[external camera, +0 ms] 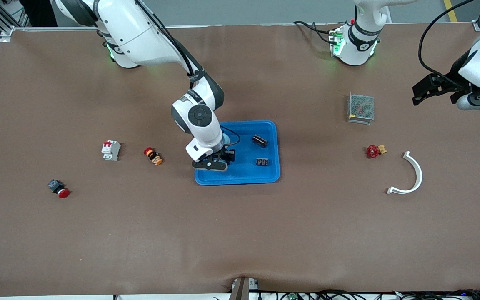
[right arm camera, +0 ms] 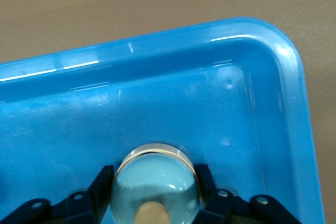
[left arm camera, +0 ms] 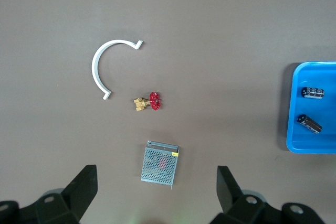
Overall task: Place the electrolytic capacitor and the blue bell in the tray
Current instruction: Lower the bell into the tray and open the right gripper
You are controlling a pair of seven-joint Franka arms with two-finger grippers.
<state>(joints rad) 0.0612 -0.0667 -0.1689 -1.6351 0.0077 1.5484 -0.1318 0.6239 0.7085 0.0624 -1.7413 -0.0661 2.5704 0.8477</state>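
Observation:
The bright-blue tray (external camera: pixel 273 175) lies mid-table. My right gripper (external camera: pixel 219 160) is down inside it, near the corner toward the right arm's end, opening around the blue bell (right arm camera: pixel 152 166), a pale blue dome with a tan button; its fingers (right arm camera: pixel 102 182) are on both sides. In the front view my hand hides the bell. The electrolytic capacitor (external camera: pixel 259 141), a black cylinder, lies in the tray beside a small black block (external camera: pixel 262 161); both show in the left wrist view, capacitor (left arm camera: pixel 310 123) and block (left arm camera: pixel 313 93). My left gripper (external camera: pixel 420 93) waits, open and empty, high over the table's left-arm end.
A metal mesh box (external camera: pixel 361 108), a red-handled brass valve (external camera: pixel 374 151) and a white curved bracket (external camera: pixel 411 177) lie toward the left arm's end. A white breaker (external camera: pixel 111 150), an orange-red button (external camera: pixel 153 156) and a red push button (external camera: pixel 58 188) lie toward the right arm's end.

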